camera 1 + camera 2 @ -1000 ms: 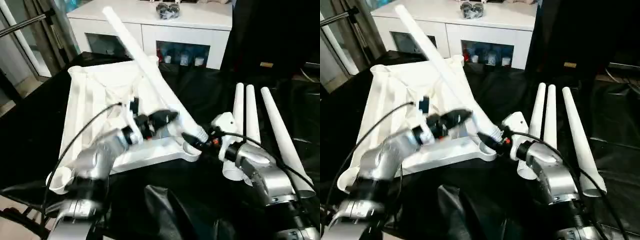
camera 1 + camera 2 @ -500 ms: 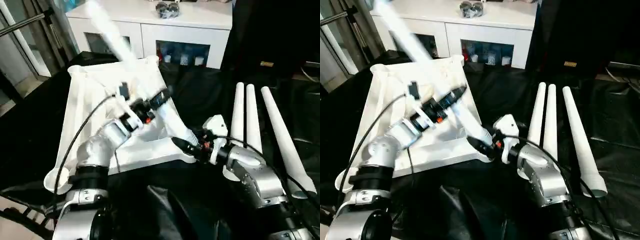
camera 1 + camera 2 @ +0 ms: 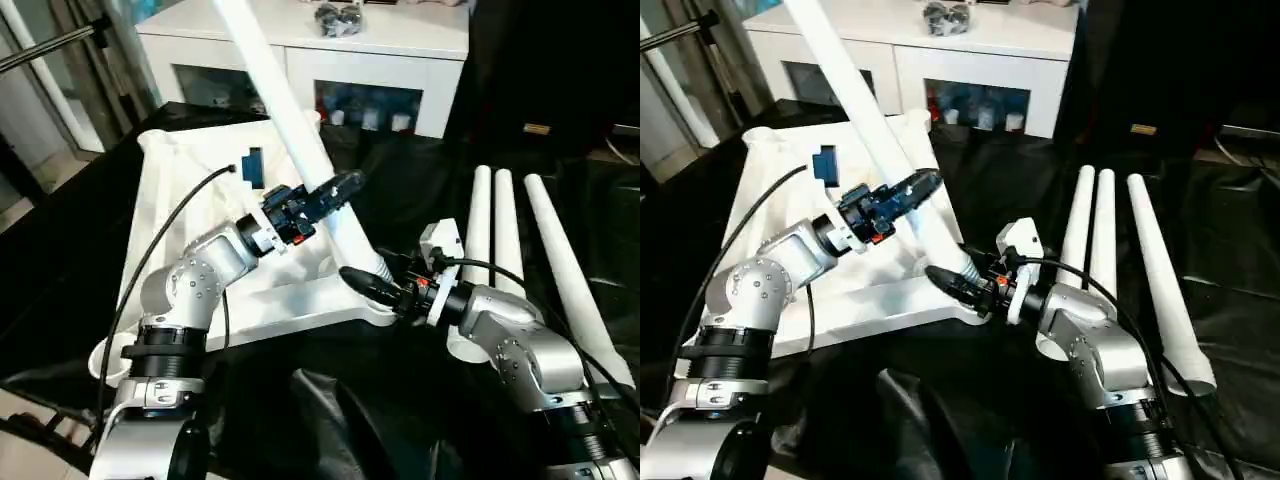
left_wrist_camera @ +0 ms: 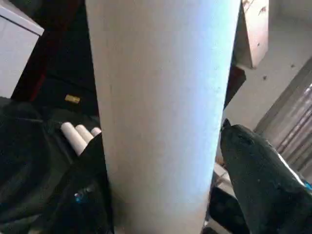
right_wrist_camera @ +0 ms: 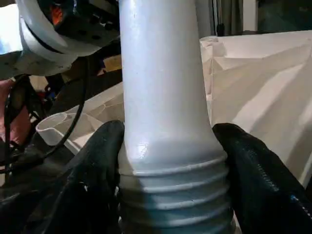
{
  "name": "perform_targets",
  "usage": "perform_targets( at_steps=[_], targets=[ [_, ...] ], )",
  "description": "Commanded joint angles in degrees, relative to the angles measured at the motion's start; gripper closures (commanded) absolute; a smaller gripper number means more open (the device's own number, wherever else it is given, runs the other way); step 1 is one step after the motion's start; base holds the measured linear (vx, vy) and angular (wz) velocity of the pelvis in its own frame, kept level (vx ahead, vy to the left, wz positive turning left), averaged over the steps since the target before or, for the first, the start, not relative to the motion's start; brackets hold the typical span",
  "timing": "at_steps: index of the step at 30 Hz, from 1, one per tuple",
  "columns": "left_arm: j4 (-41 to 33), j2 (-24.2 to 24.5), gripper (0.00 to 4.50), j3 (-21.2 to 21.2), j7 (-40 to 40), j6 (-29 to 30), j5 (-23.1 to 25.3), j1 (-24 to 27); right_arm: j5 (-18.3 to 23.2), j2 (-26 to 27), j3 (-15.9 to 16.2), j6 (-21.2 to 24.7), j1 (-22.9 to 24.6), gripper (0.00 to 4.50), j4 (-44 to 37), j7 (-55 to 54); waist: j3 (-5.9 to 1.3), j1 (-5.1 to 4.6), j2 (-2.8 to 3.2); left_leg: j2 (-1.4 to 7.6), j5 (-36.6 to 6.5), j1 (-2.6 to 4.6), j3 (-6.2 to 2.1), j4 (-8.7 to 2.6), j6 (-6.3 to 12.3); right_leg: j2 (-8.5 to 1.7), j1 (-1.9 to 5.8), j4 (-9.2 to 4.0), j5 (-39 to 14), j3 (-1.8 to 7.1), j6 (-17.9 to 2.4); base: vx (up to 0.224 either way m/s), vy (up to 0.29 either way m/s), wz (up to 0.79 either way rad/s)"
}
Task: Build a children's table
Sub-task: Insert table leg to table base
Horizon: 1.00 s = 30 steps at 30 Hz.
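First leg [image 3: 290, 110] going into the top's [image 3: 180, 190] corner socket [image 3: 380, 312] (three spares aside): both grippers, left [image 3: 335, 190] and right [image 3: 362, 283], clamp it; next, twist the thread home

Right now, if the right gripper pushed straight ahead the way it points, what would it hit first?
The leg it already grips: the right gripper pinches it just above the thread. Beyond it, probably the tabletop, though depth is unclear.

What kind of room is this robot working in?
Probably a room in a home or a staged living space: a white glass-door cabinet stands at the back, curtains hang on the left, and the work lies on a black cloth.
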Motion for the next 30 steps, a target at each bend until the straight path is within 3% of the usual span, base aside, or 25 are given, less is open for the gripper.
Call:
perform_targets(
  at_steps=[1,9,16,17,19,23,27,30],
  targets=[
    [-1.44,1.13,1.47,0.16,-1.05,0.6,-0.69,-1.74,1.32,-0.44,-0.73,1.21,-0.58,1.8,-1.81,0.38,-4.04,0.23,-0.83,0.68,-5.27,-0.05,-0.09,-3.49,3.63,-3.72,3.94,-4.06,-10.91,2.34,-10.29,0.0,0.0,0.0],
    [-1.93,1.83,2.22,1.16,-1.33,2.31,-2.59,-2.46,3.05,-1.5,-1.55,2.83,-0.8,1.8,-3.24,1.36,-4.03,0.33,-0.99,0.63,-4.91,-0.09,-0.01,-3.42,3.55,-3.7,3.86,-4.03,-11.41,2.3,-10.33,0.0,0.0,0.0],
    [-2.73,1.49,2.56,0.87,-0.62,1.94,-2.65,-2.73,3.68,-2.17,-1.53,3.4,-1.02,1.8,-4.1,1.49,-4.05,0.33,-1.01,0.65,-4.62,-0.09,-0.02,-3.4,3.51,-3.72,3.86,-4.1,-11.96,2.31,-9.88,0.0,0.0,0.0],
    [-2.95,1.41,2.58,0.65,-0.02,1.96,-2.33,-2.87,4.03,-2.21,-1.67,4.02,-1.12,1.24,-4.31,1.32,-4.02,0.32,-1.03,0.65,-4.68,-0.07,0.0,-3.39,3.52,-3.68,3.81,-4.11,-11.91,2.3,-9.9,0.0,0.0,0.0],
    [-3.3,1.28,2.6,-0.14,1.83,1.5,-0.91,-3.46,7.22,-1.72,-3.38,8.54,-1.85,1.1,-5.07,0.43,-4.02,0.29,-1.03,0.66,-4.6,-0.06,-0.08,-3.46,3.59,-3.61,3.94,-4.03,-11.48,2.29,-10.12,0.0,0.0,0.0],
    [-3.45,1.08,2.61,-0.18,4.48,2.84,-0.41,-4.93,10.05,-0.78,-7.21,8.65,-3.33,0.69,-7.06,-2.23,-4.18,0.43,-1.08,0.69,-3.91,-0.02,-0.07,-3.34,3.48,-3.72,3.9,-3.87,-11.2,2.3,-9.8,0.0,0.0,0.0],
    [-3.06,1.29,2.61,-0.31,6.25,3.99,0.2,-5.79,17.28,-0.5,-12.68,13.03,-5.57,0.4,-6.08,-4.39,-4.16,0.49,-1.05,0.42,-3.41,-0.04,0.05,-3.27,3.57,-3.49,3.93,-3.95,-11.06,2.28,-9.77,0.0,0.0,0.0],
    [-2.98,1.47,2.61,-0.29,7.24,4.68,0.01,-6.25,19.92,-1.6,-14.89,15.75,-6.23,0.37,-6.98,-4.08,-4.3,0.65,-1.09,0.37,-2.33,-0.17,0.05,-3.15,3.62,-3.4,4.04,-3.78,-9.35,2.24,-9.98,0.0,0.0,0.0]
  ],
)
